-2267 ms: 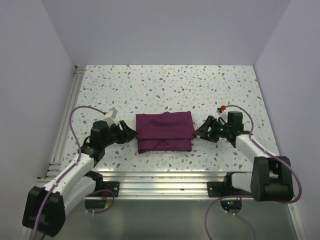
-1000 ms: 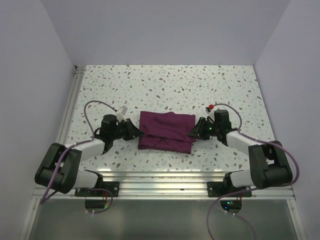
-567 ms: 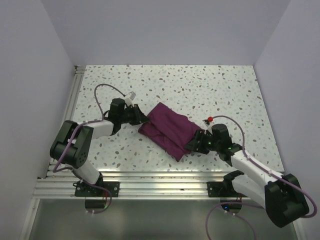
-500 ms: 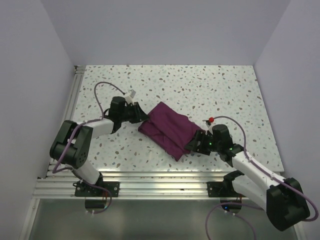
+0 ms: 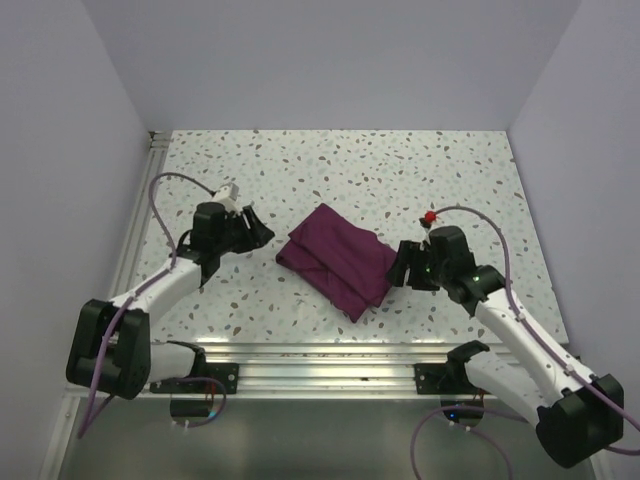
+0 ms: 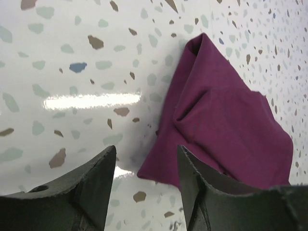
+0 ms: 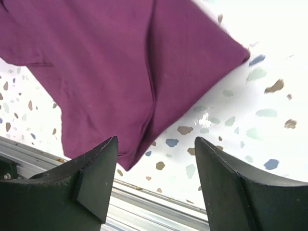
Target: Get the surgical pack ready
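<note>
Top external: folded purple cloth lies askew on the desk, left jaws and right jaws released beside it.

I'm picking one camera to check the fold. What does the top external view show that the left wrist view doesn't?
Only top external: the whole surgical pack lying diagonally, with the right claw open just off its right end. Only left wrist: a close look at how the cloth puckers near the pack's corner. Both: the pack flat on the speckled table, and the left claw open, holding nothing.
</note>
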You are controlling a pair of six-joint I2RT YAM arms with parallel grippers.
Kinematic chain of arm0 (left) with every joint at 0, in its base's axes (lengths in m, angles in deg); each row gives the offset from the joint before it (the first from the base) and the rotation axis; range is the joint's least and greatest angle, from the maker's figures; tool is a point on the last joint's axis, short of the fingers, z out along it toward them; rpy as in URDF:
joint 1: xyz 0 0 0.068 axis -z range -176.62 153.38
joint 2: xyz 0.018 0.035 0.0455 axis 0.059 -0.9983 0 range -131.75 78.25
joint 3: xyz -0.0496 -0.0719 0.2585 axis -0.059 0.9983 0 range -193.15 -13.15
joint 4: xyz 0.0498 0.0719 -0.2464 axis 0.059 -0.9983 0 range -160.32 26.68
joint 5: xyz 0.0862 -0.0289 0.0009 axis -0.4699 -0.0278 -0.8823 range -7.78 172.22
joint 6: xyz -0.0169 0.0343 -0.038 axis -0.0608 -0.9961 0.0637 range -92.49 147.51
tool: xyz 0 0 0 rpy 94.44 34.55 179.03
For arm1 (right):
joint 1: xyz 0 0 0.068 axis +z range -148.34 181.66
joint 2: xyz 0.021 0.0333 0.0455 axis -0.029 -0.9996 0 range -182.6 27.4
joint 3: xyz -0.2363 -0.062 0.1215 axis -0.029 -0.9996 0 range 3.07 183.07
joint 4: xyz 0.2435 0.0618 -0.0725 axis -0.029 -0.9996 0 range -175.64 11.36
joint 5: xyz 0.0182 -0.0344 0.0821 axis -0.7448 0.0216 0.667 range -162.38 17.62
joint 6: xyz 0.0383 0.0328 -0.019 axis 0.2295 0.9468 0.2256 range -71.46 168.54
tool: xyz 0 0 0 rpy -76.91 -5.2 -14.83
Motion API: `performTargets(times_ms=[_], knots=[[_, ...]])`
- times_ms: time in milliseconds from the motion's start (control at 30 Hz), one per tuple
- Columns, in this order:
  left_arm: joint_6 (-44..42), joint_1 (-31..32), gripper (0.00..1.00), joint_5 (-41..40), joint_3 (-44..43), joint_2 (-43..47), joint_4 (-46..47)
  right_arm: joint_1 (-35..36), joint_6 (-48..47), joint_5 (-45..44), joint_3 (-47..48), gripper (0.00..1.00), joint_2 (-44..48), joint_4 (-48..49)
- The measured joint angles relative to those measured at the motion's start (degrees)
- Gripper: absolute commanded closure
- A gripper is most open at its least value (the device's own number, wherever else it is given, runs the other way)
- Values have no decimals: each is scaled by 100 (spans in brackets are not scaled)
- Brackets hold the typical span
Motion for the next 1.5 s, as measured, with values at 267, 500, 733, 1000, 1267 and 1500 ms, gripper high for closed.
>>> performTargets(times_ms=[267, 500, 733, 1000, 1267, 1500], knots=[[365, 555, 50, 199, 1241, 1279, -175, 684, -739, -304, 1462, 25, -785, -348], [815, 1211, 54, 280, 1965, 1355, 120, 1405, -1362, -275, 2492, 30, -2424, -417], [1095, 1257, 57, 544, 2037, 321, 946, 1633, -1823, -293, 3519, 30, -3713, -610], [1027, 1285, 57, 560, 1510, -337, 1139, 2050, -2035, -461, 4251, 27, -4774, -841], [876, 1283, 59, 538, 769, -1154, 1134, 2186, -2055, -918, 4546, 34, -5427, -1091], [868, 1281, 61, 505, 332, -1650, 1095, 2186, -2074, -1283, 4760, 52, -5657, -1156]])
